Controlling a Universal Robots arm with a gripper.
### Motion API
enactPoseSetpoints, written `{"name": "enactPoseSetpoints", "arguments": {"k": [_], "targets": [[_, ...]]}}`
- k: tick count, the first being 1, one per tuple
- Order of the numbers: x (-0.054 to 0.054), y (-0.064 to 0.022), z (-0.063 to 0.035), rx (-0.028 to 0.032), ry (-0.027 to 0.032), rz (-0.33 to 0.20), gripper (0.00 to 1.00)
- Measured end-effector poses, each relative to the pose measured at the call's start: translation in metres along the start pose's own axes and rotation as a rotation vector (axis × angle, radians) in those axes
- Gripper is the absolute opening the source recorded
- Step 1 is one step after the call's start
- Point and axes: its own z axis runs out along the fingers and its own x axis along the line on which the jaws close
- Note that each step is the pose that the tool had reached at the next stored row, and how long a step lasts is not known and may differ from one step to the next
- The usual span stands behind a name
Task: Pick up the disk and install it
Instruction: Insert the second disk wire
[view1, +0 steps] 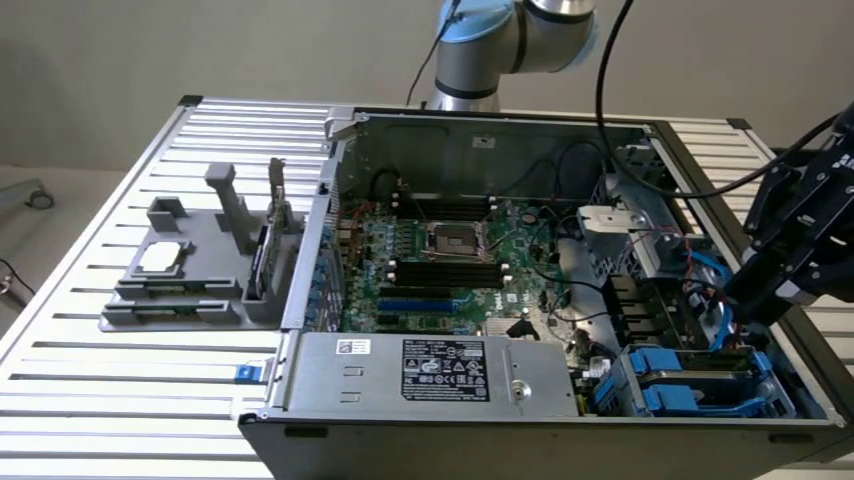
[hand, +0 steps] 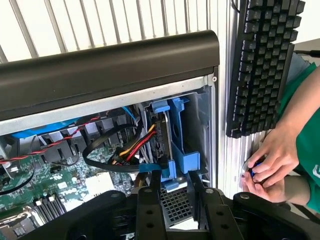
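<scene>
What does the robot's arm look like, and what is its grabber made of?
The arm is silver-grey and round like a thick pipe, with a light blue cap on its joint. Black cables hang down from it. The gripper is a chunky black block. Up close, its black fingers look like flat metal bars with small round holes and bolts in them.

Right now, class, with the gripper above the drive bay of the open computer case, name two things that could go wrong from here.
1. The disk stands in its blue carrier in the bay, with loose cables right beside it; the gripper just above could snag them.
2. A person's hands rest by the keyboard close to the case; a moving arm might come near them.
</scene>
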Motion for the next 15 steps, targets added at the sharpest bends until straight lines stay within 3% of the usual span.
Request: {"name": "enactPoseSetpoints", "arguments": {"k": [9, 14, 15], "targets": [[0.0002, 0.0029, 0.0077, -0.0086, 0.0029, -0.007, 0.35], [-0.0018, 0.0037, 0.0092, -0.009, 0.01, -0.013, 0.16], [-0.0027, 0.004, 0.0095, -0.0089, 0.0122, -0.014, 0.16]]}}
